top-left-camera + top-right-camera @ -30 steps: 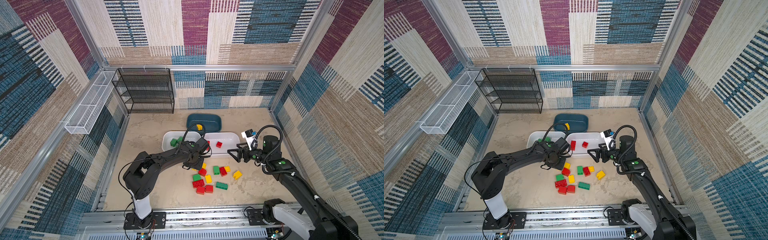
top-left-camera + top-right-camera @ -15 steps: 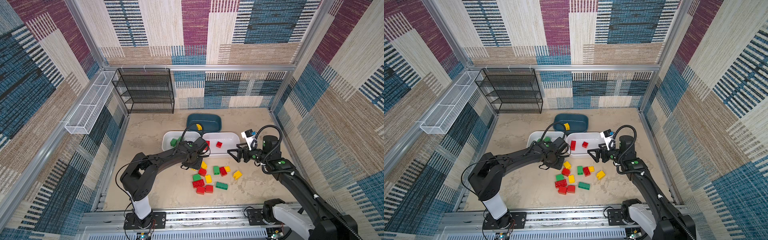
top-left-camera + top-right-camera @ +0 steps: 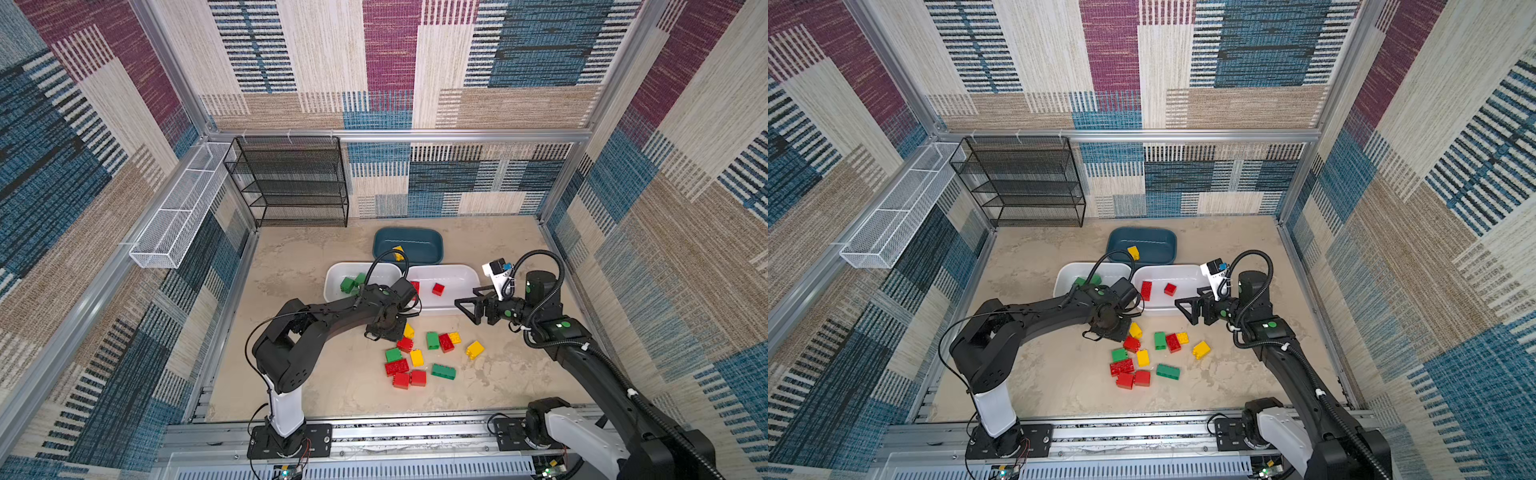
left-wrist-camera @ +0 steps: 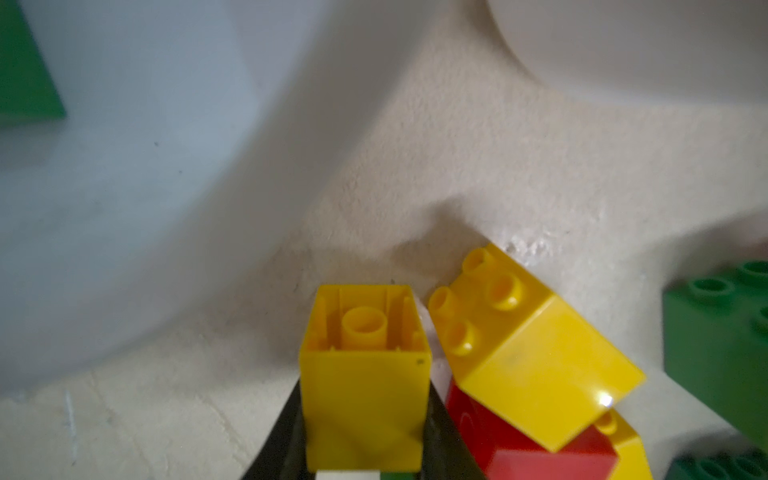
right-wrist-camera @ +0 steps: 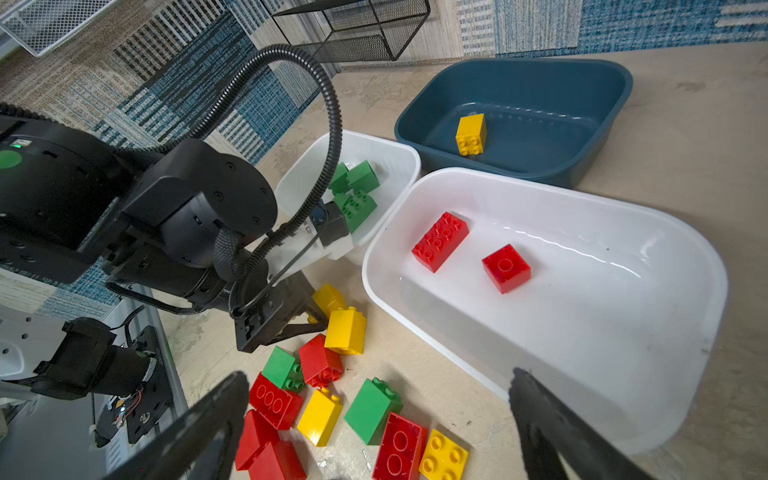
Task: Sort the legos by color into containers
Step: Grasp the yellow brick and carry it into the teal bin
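Observation:
My left gripper (image 4: pixel 365 419) is shut on a yellow brick (image 4: pixel 365 374), low over the table just in front of the gap between the two white tubs. A second yellow brick (image 4: pixel 536 365) leans on a red one (image 4: pixel 519 453) beside it. Loose red, green and yellow legos (image 3: pixel 415 357) lie scattered in front. The left white tub (image 3: pixel 330 282) holds green bricks (image 5: pixel 357 195). Two red bricks (image 5: pixel 440 239) lie in the right white tub (image 5: pixel 582 332). One yellow brick (image 5: pixel 470 133) sits in the teal tub (image 5: pixel 519 66). My right gripper (image 5: pixel 380 378) hangs open and empty by the right tub's front edge.
A black mesh rack (image 3: pixel 291 183) stands at the back left against the wall. A long white wire basket (image 3: pixel 178 212) hangs on the left wall. Patterned walls close three sides, and a metal rail (image 3: pixel 374 432) with both arm bases runs along the front.
The left jaws have closed on the yellow brick. The right arm has not moved and stays open.

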Action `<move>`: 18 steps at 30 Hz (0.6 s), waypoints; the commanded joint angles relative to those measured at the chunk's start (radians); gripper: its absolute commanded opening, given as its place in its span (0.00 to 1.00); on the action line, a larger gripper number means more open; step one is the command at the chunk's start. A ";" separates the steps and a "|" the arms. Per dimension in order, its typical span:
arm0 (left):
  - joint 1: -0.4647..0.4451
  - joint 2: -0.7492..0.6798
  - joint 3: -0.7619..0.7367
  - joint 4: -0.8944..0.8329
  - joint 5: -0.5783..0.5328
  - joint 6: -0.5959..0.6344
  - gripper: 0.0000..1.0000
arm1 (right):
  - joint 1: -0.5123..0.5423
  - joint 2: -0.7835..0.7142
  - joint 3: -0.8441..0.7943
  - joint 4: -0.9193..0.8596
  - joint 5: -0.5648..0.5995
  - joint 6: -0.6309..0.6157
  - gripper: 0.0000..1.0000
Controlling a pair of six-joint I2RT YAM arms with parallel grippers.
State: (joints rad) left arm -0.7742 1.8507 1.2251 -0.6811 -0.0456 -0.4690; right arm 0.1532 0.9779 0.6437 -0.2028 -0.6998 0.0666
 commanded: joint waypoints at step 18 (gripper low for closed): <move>0.054 0.014 0.505 -0.195 0.119 0.167 0.27 | -0.001 -0.002 0.028 0.024 0.022 0.006 0.99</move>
State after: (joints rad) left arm -0.7296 1.8198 1.6566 -0.8513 0.0593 -0.3641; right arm 0.1532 0.9810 0.6609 -0.2020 -0.6956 0.0666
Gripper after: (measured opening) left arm 0.308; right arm 0.993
